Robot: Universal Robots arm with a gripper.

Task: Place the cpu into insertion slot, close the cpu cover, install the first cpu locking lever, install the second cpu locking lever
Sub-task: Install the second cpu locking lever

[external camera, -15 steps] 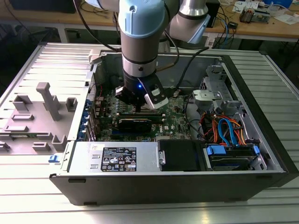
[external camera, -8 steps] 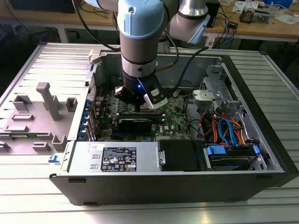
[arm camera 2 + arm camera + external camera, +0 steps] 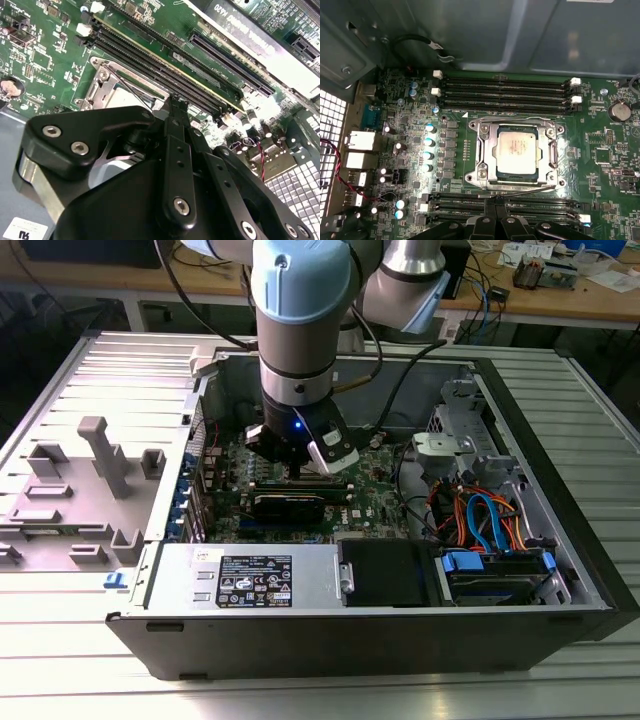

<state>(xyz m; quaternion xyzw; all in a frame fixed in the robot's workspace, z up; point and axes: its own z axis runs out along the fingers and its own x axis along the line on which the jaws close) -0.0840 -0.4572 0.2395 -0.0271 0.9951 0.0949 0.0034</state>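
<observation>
End effector fingers pressed together, seemingly touching a thin locking lever beside the cpu cover

cpu in slot — cover closed

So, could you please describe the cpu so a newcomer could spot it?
Find the green motherboard inside the open computer case. Between its two banks of long black memory slots sits a silvery frame; the cpu is the pale metal square in its middle.
</observation>
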